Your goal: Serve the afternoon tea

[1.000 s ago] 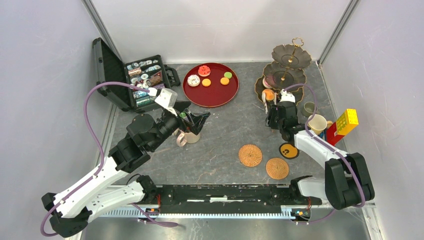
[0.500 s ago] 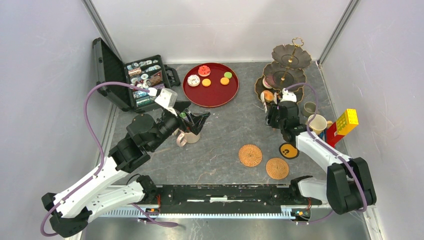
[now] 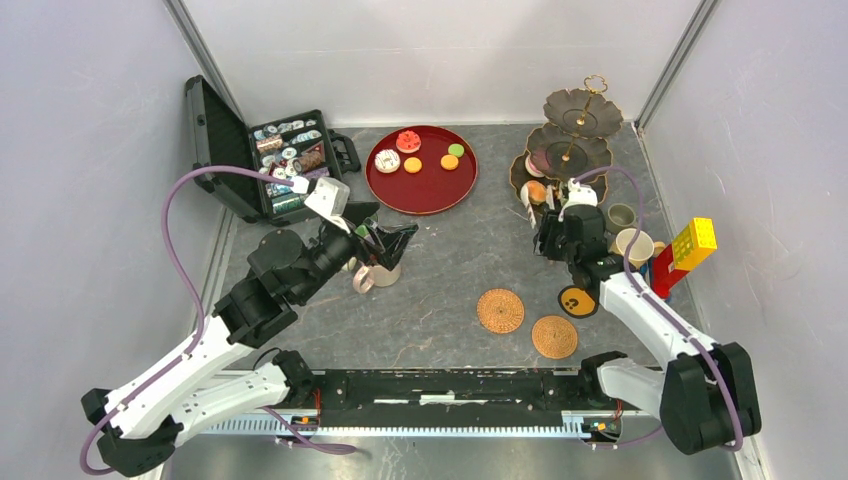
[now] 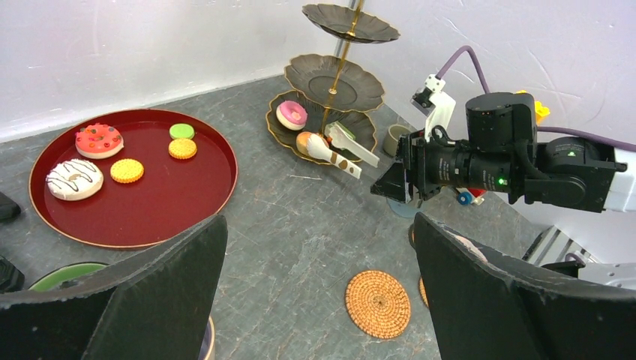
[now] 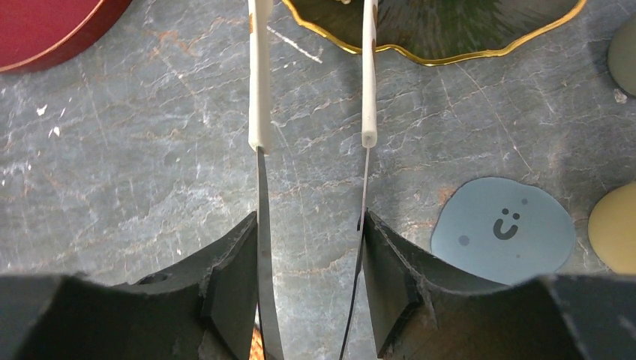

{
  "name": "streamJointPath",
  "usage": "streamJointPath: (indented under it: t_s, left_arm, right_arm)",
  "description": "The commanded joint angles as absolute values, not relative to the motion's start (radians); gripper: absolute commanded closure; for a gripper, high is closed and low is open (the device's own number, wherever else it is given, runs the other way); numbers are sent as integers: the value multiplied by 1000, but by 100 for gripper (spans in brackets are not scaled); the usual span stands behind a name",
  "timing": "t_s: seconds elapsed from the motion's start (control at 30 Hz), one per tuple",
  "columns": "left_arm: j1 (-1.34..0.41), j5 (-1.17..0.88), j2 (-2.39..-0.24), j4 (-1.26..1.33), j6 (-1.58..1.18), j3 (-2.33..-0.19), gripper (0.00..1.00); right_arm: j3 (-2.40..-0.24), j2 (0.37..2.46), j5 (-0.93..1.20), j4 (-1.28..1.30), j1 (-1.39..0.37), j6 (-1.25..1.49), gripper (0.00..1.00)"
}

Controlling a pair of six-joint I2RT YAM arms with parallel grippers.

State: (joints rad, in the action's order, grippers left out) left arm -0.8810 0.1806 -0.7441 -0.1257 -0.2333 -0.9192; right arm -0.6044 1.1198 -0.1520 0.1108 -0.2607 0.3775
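Observation:
My right gripper is shut on metal tongs with white tips. The tongs reach toward the bottom tier of the dark three-tier stand. An orange cake and a pink doughnut lie on that tier, and the tong tips are beside the orange cake. My left gripper is open and empty above the green-lined mug. A yellow mug and a small grey mug stand right of the stand.
A round red tray holds several toy cakes at the back centre. A black case is open at the back left. Two woven coasters and a yellow smiley coaster lie near the front. Toy blocks stand at the right.
My right gripper has lifted slightly with the tongs. The left arm has barely moved.

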Motion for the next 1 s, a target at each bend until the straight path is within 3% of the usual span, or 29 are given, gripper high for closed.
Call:
streamJointPath:
  t_s: [0.0, 0.37, 0.63, 0.97]
  left_arm:
    - [-879, 178, -725, -95, -201, -953, 0]
    - [-879, 176, -719, -95, -202, -954, 0]
    - [-877, 195, -736, -100, -192, -953, 0]
    - [-876, 243, -755, -97, -174, -942, 0]
  right_arm:
    - [-629, 1057, -66, 126, -258, 300, 47]
    - [-621, 1077, 181, -26, -309, 273, 49]
    - [-928, 1474, 123, -172, -486, 282, 49]
    - [-1420, 1953, 118, -147, -495, 340, 49]
